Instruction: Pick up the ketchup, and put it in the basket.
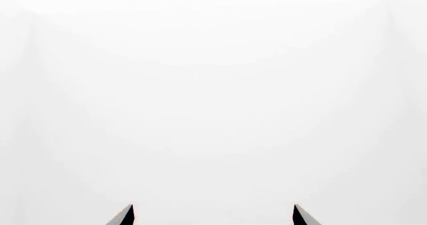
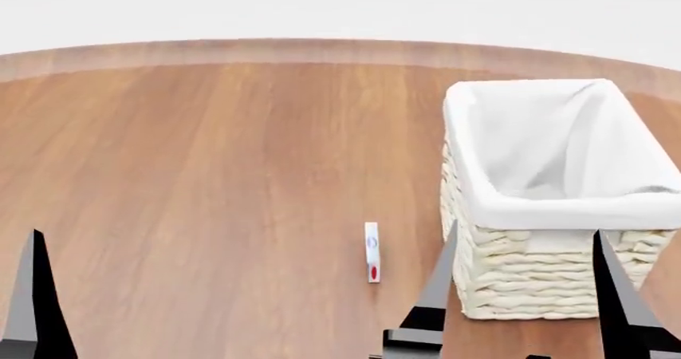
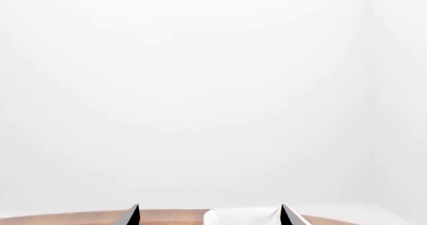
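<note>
The ketchup is out of view in all three views. The basket (image 2: 532,283), cream wicker with a white cloth liner, stands on the right of the wooden table (image 2: 213,175). My right gripper (image 2: 527,228) is open in front of the basket, its two dark fingers spread about as wide as the basket's near wall. In the right wrist view the right gripper (image 3: 209,207) is open and holds nothing, with the basket's liner (image 3: 240,216) showing low beyond it. My left gripper (image 1: 213,207) is open and faces blank white. Only one of its fingers (image 2: 37,295) shows in the head view.
A small narrow white object with a red spot (image 2: 371,252) lies on the table just left of the basket. The table's curved far edge (image 2: 319,52) runs across the back, with a white wall behind it.
</note>
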